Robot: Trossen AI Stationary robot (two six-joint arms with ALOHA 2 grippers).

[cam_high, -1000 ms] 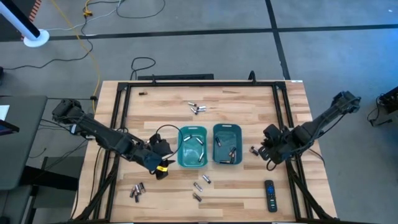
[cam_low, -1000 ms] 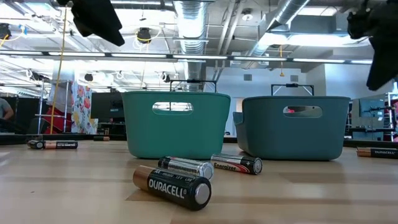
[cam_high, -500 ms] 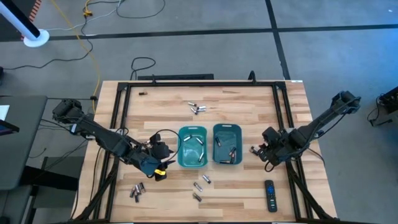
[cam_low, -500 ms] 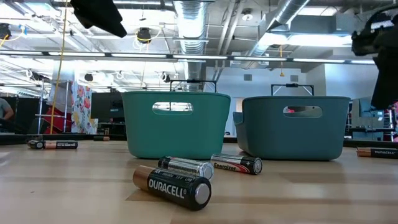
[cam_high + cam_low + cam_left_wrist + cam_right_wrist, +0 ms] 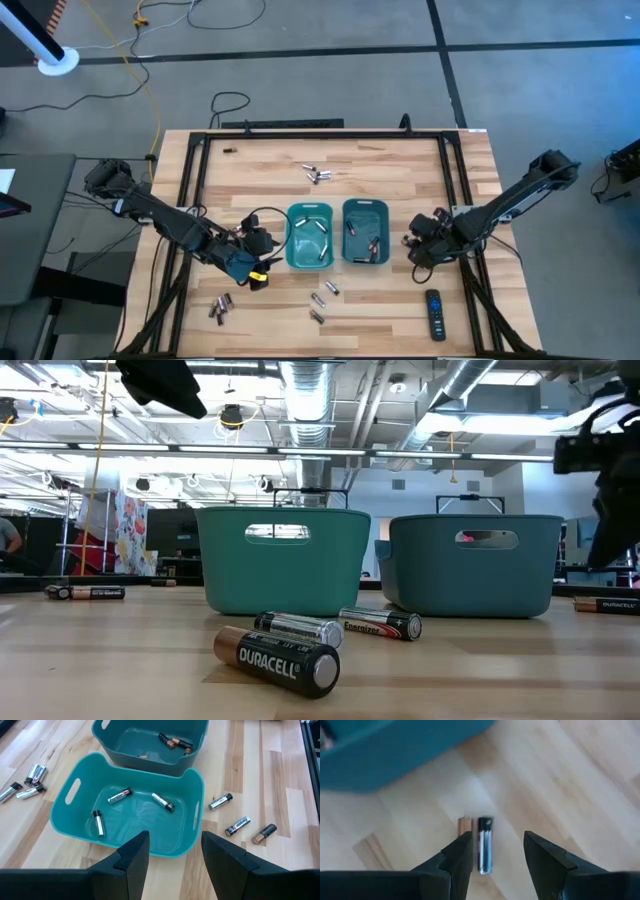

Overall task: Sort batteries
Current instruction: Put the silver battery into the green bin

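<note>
Two teal bins stand side by side at mid-table. The lighter left bin (image 5: 293, 250) holds silvery cells (image 5: 162, 802); the darker right bin (image 5: 384, 222) holds dark copper-ended cells (image 5: 175, 742). Loose batteries lie on the wood: a far group (image 5: 316, 174), a near-left group (image 5: 220, 307) and several near the middle (image 5: 323, 293). My right gripper (image 5: 492, 845) is open, low beside the right bin, with its fingers still above a silvery battery (image 5: 485, 845) and a copper-ended one beside it. My left gripper (image 5: 172, 847) is open and hovers on the near-left side of the left bin (image 5: 197, 775).
A black remote control (image 5: 434, 314) lies near the table's near-right corner. A black frame rail (image 5: 320, 133) runs around the tabletop. In the low view, three batteries (image 5: 290, 650) lie close to the camera, in front of the bins. Bare wood shows across the far half.
My right gripper has moved down and toward the table's left, closing in on the batteries beside the right bin. The bins and batteries have stayed where they were.
</note>
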